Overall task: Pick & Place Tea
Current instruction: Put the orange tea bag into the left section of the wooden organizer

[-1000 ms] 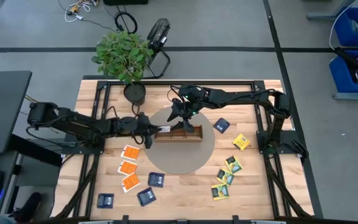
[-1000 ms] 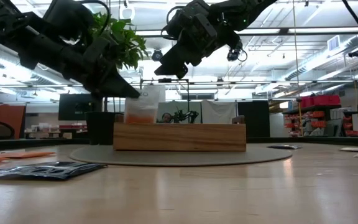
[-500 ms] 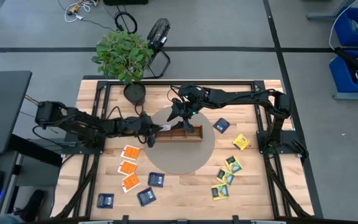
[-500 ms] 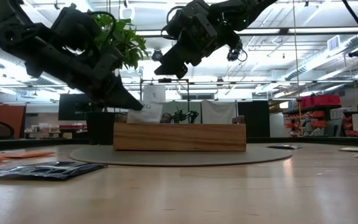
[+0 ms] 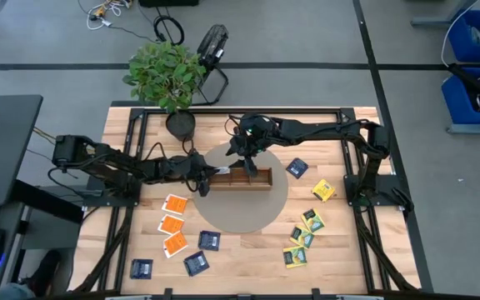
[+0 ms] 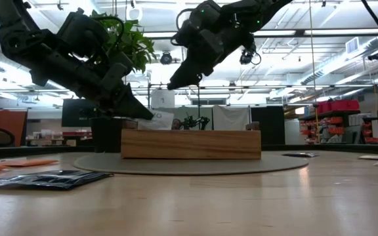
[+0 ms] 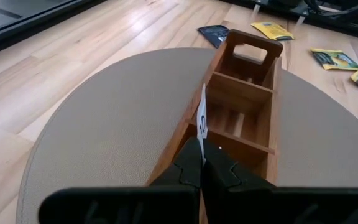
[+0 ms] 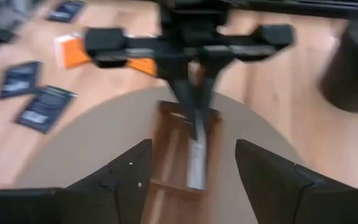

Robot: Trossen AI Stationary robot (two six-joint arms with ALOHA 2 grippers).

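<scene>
**One packet at the tray, insertion under way**

One tea packet [image 7: 201,118], white face showing, was pinched edge-on between the closed fingers of the left gripper [image 7: 202,163]. Its upper edge stood over the wall of the nearest compartment of the wooden tray [image 7: 244,84]. From above, the left gripper [image 5: 200,178] sat at the tray's left end, on the round grey mat [image 5: 240,212].

Just beyond, the right gripper [image 5: 242,152] hovered above the tray with its fingers spread wide and nothing between them. Its wrist view looked down the tray's length.

Farther out on the table lay the loose packets: orange packets [image 5: 173,223] and dark blue packets [image 5: 197,262] on the left side, yellow-green packets [image 5: 302,237] on the right.

Step in hand, as judged: placing the held packet into the end compartment. Next move likely calls for lowering it clear of the wall, then releasing. Whether the packet already touched the tray could not be told.
</scene>
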